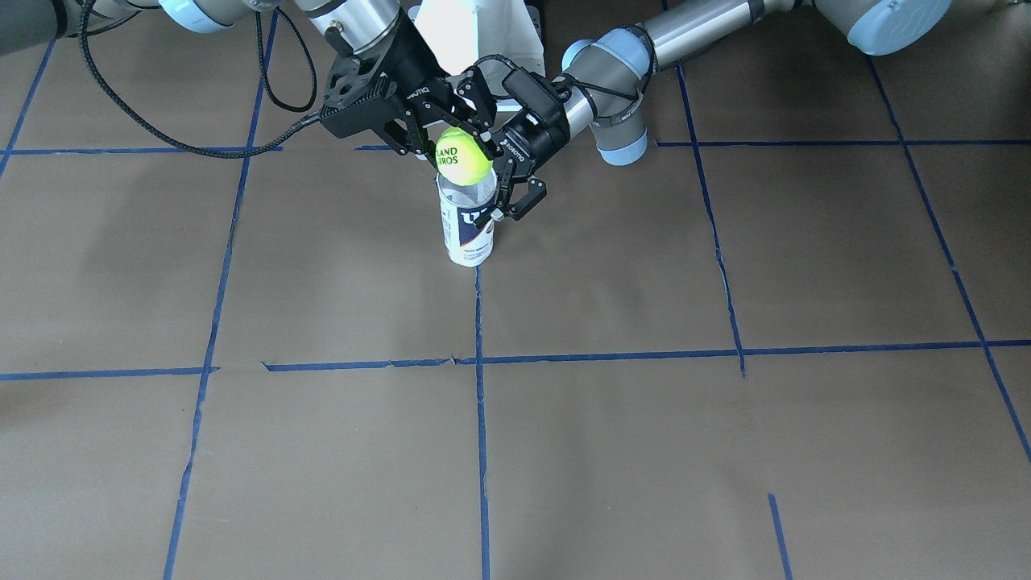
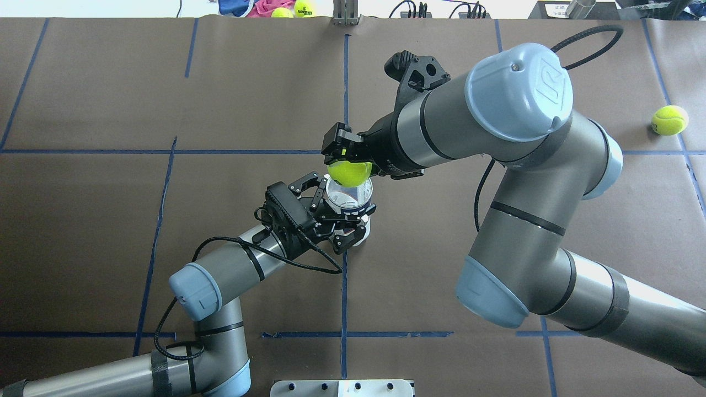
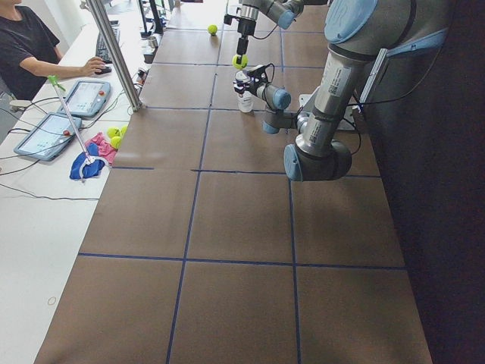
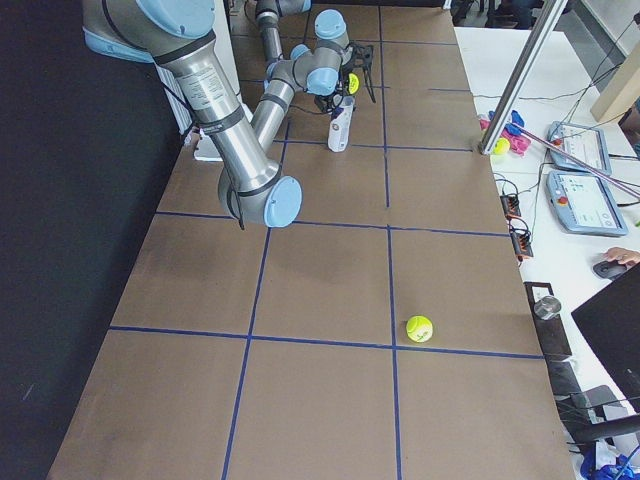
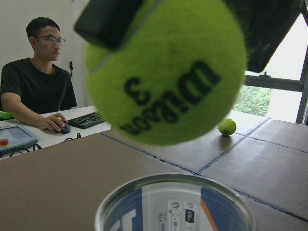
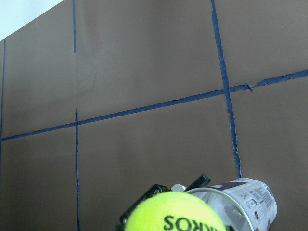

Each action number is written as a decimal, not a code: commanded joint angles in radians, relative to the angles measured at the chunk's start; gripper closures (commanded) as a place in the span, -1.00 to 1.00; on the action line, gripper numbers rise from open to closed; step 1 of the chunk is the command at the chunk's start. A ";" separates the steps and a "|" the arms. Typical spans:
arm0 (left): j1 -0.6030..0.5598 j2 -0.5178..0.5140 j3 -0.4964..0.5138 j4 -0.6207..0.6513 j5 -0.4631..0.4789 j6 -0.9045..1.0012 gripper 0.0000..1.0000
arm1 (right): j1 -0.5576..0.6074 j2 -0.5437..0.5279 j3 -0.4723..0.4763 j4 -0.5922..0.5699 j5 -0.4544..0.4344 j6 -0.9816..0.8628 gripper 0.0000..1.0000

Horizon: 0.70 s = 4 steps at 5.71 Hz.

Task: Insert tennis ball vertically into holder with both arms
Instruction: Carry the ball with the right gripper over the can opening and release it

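The right pincer (image 1: 449, 141) was closed on the tennis ball (image 1: 463, 155) and held it just over the open top of the holder (image 1: 467, 229); the ball was not inside yet. The left pincer (image 2: 336, 212) was squeezed around the holder's sides, high up; I think that was to keep it standing straight on the desk (image 1: 644, 443) so it would not tip when the ball came down. The ball looked about as wide as the mouth (a snug fit, I guess), so it likely had to go straight down; from above it sat a little to one side of the mouth, but that may be the camera's angle.

The desk was brown with blue tape lines (image 1: 481, 451); a second ball (image 2: 669, 119) lay well apart on it. Beside the desk a person (image 5: 38, 82) sat at a white table (image 3: 38, 227) with a keyboard (image 5: 86, 120); a window (image 5: 274, 86) let in daylight.
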 commanded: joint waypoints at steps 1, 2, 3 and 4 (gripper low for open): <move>0.000 -0.001 0.000 0.000 -0.001 -0.001 -0.74 | -0.019 -0.016 0.000 0.000 -0.006 -0.002 -0.61; 0.000 -0.001 0.000 0.000 -0.002 0.001 -0.74 | -0.028 -0.018 0.000 -0.002 -0.012 -0.002 -0.86; 0.000 -0.001 0.000 0.000 0.000 0.001 -0.74 | -0.030 -0.019 -0.001 -0.003 -0.012 -0.002 -0.99; 0.000 -0.001 0.000 0.001 -0.001 -0.001 -0.74 | -0.024 -0.019 0.015 -0.003 -0.001 -0.005 -0.99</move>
